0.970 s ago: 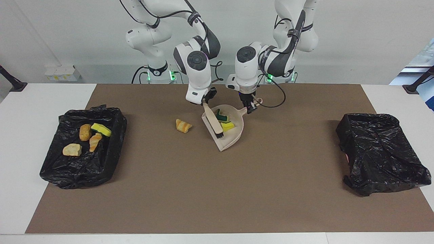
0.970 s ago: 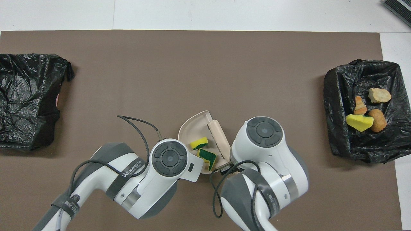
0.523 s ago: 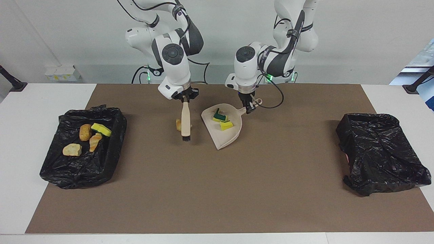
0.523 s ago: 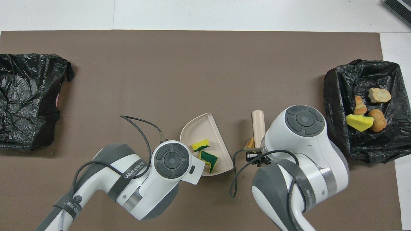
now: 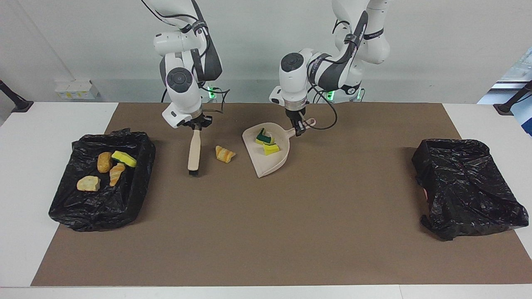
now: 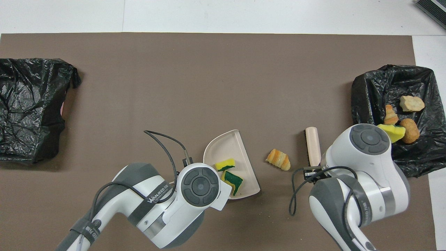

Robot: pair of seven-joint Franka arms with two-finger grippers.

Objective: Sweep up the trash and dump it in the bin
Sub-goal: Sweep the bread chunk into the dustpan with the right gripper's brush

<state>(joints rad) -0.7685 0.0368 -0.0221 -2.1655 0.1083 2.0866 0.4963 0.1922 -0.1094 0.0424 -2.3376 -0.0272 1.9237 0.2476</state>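
Beige brush [image 5: 194, 150] clamped in right tool [image 5: 196, 126], dustpan [image 5: 270, 155] handle clamped in left tool [image 5: 297, 130], both grips overhead-hidden.

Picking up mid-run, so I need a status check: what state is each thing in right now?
Brush: held by right tool, bristles down by mat.
Dustpan: held by left tool, two sponges inside.
Bread lump: loose on mat.
Bin with trash: four pieces inside.
Second bin: contents unseen.
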